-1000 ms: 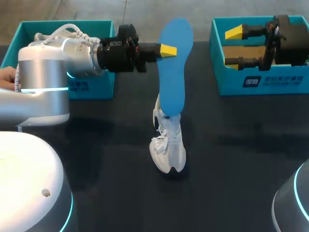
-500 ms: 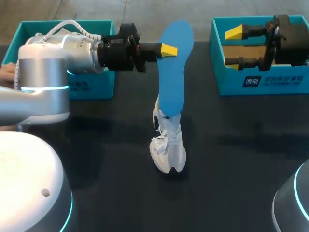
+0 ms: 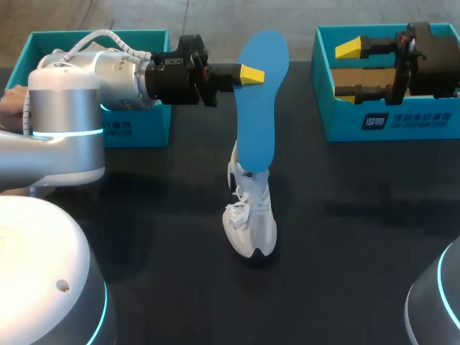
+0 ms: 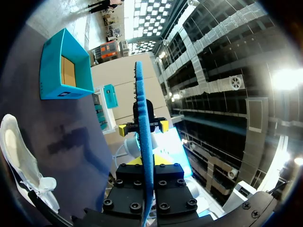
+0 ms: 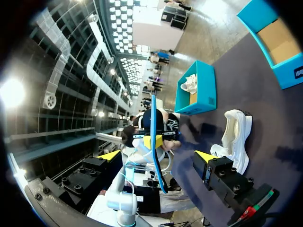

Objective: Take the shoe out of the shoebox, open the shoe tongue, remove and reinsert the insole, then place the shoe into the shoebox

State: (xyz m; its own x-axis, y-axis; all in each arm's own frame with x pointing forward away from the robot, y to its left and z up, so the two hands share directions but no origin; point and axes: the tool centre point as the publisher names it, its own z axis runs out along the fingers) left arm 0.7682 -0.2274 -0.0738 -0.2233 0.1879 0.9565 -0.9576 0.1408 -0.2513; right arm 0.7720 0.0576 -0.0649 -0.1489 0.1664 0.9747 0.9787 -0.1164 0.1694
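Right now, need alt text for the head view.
The left tool grips a blue insole, held up over a white shoe lying on the dark table. The right tool hangs open over the teal shoebox at far right; a second teal box sits at far left.
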